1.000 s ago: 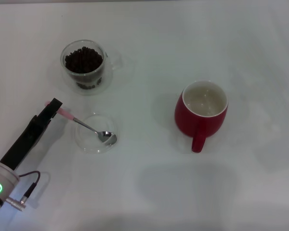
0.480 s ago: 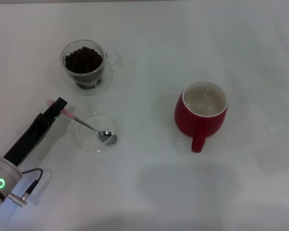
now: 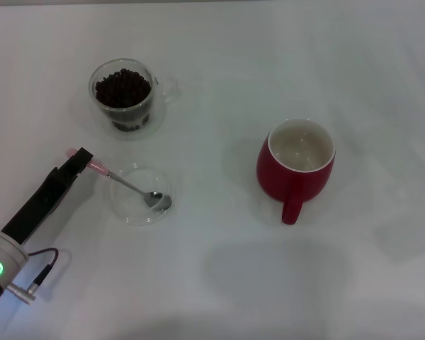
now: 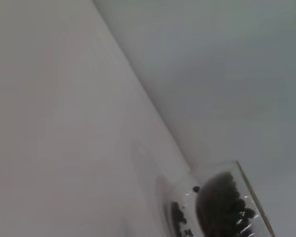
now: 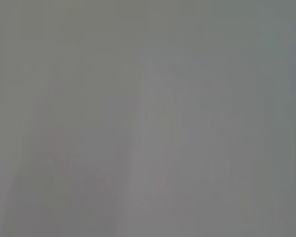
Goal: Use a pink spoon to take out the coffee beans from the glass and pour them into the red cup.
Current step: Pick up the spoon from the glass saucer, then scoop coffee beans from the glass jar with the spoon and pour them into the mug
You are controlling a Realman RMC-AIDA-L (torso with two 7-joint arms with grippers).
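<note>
a blurred, even grey field; faint paler vertical streaks; nothing there can be made out

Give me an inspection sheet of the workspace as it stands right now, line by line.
Surface: plain white table, no spills seen.
Job's things: small clear double-walled glass full of dark coffee beans; rounded dark red ceramic cup upright, cream inside holds no beans, handle toward the robot; slim metal spoon with pale pink handle, its bowl resting in the dish.
Clutter: shallow clear round glass dish under the spoon's bowl.
Grippers: left end effector at the spoon's pink handle end; right end effector not in view.
Cables: thin dark cable looping by the left arm's wrist, lying clear of the job's things.
Surroundings: nothing seen.
</note>
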